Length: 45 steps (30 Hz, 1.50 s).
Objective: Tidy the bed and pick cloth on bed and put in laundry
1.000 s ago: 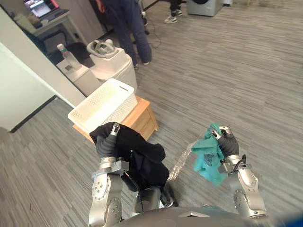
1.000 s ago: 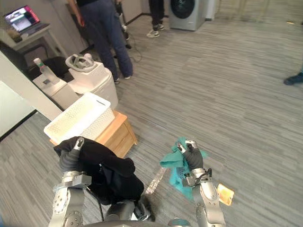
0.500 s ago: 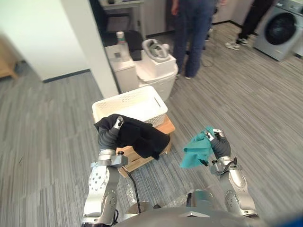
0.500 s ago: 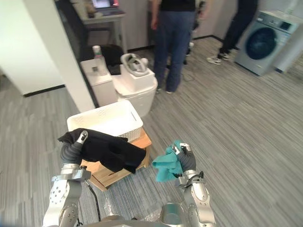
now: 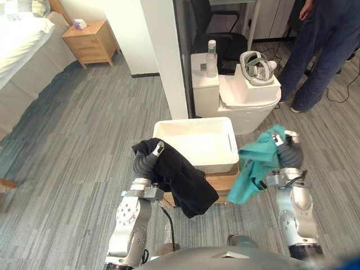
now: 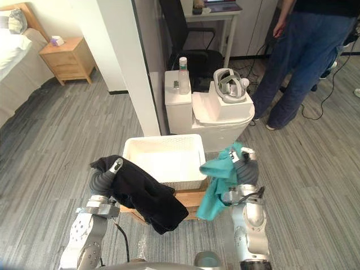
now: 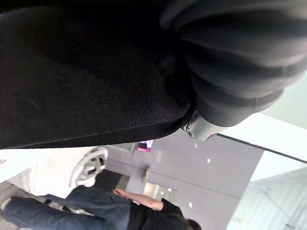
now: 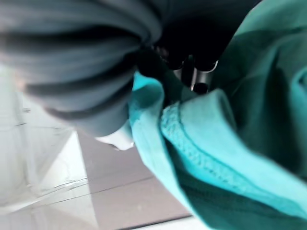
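Both cloths were held high, clear of the floor, presumably ready to drop into the white laundry basket (image 5: 194,121) at 12 o'clock on its wooden stand (image 5: 225,183). Left hand (image 5: 147,163), at the basket's 8 o'clock, was curled round the draping black cloth (image 5: 183,180). Right hand (image 5: 288,154), at 4 o'clock, clenched the teal cloth (image 5: 253,166).

The grey plank floor (image 5: 73,135) carries a low wooden stand (image 5: 224,183). On it sits a white perforated laundry basket (image 5: 216,160), between the left hand (image 5: 146,164) and right hand (image 5: 288,154).
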Motion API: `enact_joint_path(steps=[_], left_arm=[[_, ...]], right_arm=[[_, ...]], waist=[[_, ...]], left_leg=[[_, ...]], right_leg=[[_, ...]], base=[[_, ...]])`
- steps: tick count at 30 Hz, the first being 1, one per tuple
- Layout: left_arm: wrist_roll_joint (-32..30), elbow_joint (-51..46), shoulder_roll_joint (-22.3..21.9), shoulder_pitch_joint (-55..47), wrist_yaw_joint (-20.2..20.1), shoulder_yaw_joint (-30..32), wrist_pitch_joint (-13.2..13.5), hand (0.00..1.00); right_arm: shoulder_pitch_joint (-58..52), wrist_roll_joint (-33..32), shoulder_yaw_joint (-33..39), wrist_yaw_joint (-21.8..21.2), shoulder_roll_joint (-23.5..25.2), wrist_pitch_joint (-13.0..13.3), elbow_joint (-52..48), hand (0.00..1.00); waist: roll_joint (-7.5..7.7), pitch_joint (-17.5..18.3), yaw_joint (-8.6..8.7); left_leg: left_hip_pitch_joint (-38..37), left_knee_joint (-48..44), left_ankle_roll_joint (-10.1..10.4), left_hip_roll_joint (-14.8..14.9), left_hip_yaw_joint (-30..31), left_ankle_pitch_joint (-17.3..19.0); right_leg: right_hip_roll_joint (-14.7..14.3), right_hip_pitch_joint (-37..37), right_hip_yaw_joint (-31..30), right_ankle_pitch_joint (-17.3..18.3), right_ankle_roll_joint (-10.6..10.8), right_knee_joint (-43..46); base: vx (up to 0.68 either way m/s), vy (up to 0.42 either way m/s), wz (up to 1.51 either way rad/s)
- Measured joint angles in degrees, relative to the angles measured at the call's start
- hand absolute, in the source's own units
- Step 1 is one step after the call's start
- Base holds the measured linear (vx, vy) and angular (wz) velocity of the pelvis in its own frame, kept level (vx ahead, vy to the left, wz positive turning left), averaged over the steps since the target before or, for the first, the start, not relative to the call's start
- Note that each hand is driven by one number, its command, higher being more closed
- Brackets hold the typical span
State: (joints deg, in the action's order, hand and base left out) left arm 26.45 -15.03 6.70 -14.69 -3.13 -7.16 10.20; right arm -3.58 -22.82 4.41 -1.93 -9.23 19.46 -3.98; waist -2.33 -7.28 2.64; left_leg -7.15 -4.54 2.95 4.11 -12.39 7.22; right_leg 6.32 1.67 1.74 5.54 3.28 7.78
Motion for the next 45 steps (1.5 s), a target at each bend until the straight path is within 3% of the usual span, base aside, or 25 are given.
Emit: enact_joint_path(steps=[3,7,13,18,24,27,33,40,45], left_arm=[[0.08,-1.50,1.96,1.55,-2.25,-0.03,-0.02,1.00],[1.70,-2.68,2.72,3.47,-5.76,-0.41,-0.51,1.00],[2.30,-3.98,3.69,5.35,-7.24,-0.90,-6.13,1.00],[2.66,-3.97,4.99,5.39,-5.47,-0.88,-7.58,1.00],[6.30,-3.14,4.78,6.04,-3.61,-0.85,-7.59,1.00],[7.26,-0.90,4.66,7.45,-2.64,-1.88,-7.58,1.00],[8.91,0.80,3.25,9.35,-0.57,-4.17,-7.58,1.00],[8.87,1.27,2.41,9.52,1.26,-6.29,-8.93,1.00],[8.86,1.27,1.71,10.12,2.91,-6.29,-10.19,1.00]], right_arm=[[3.13,0.68,2.52,0.02,-0.62,-0.85,-3.07,1.00],[5.63,1.69,4.18,0.03,-2.39,-2.18,-6.10,1.00],[6.13,1.64,3.25,1.28,-2.89,-4.83,-5.59,1.00],[7.35,3.86,3.69,1.01,-3.26,-5.40,-5.87,1.00],[22.53,3.56,3.73,-2.85,-9.99,-10.59,-6.62,1.00],[28.52,1.51,2.87,-4.59,-12.16,-13.81,-8.54,1.00],[35.49,1.15,-3.04,-6.43,-12.18,-17.95,-8.16,1.00],[37.79,1.11,-8.45,-6.77,-11.99,-20.26,-7.41,1.00],[37.81,1.99,-10.66,-6.97,-9.98,-21.60,-7.41,1.00]], waist=[[1.31,0.03,0.68],[1.04,0.84,1.10],[1.99,0.87,1.10],[3.32,1.66,1.06],[3.01,2.09,0.67],[2.56,2.49,-0.32],[2.59,2.80,-0.69],[2.83,5.35,-0.91],[2.91,5.45,-2.24]], left_leg=[[-0.25,0.63,-0.25,-0.95,0.03,-0.18],[-1.94,3.91,-0.80,-1.72,0.22,-0.66],[-1.97,4.51,-1.43,-2.54,-1.23,-0.71],[-2.37,8.43,-1.98,-2.80,-1.02,-3.40],[-2.90,10.44,-2.00,-2.90,-0.99,-4.71],[-2.89,10.42,-2.37,-2.86,-0.98,-5.36],[-2.67,10.44,-2.44,-2.86,-1.02,-5.86],[-1.84,10.55,-2.32,-2.79,0.26,-6.29],[-1.56,10.59,-2.18,-2.25,0.44,-6.73]], right_leg=[[0.83,0.36,0.00,-0.85,1.23,-1.29],[1.60,1.35,0.88,-0.98,1.46,-1.60],[1.99,-2.26,0.01,-0.78,1.90,4.68],[1.86,-1.15,-0.99,-3.03,2.18,-0.18],[1.73,0.16,-0.99,-4.41,2.78,-3.37],[1.71,0.51,-0.98,-4.59,2.88,-3.95],[1.66,0.91,-0.98,-5.94,2.74,-5.31],[1.70,1.02,0.33,-6.16,2.70,-5.93],[1.24,1.09,0.94,-6.99,2.09,-6.53]], base=[[0.00,0.082,0.03],[-0.05,0.038,0.10],[-0.08,0.033,-0.06],[-0.02,0.009,0.01],[-0.02,-0.007,0.03],[-0.01,-0.008,0.01],[-0.04,-0.008,-0.01],[-0.05,-0.024,0.08],[-0.06,-0.029,0.03]])
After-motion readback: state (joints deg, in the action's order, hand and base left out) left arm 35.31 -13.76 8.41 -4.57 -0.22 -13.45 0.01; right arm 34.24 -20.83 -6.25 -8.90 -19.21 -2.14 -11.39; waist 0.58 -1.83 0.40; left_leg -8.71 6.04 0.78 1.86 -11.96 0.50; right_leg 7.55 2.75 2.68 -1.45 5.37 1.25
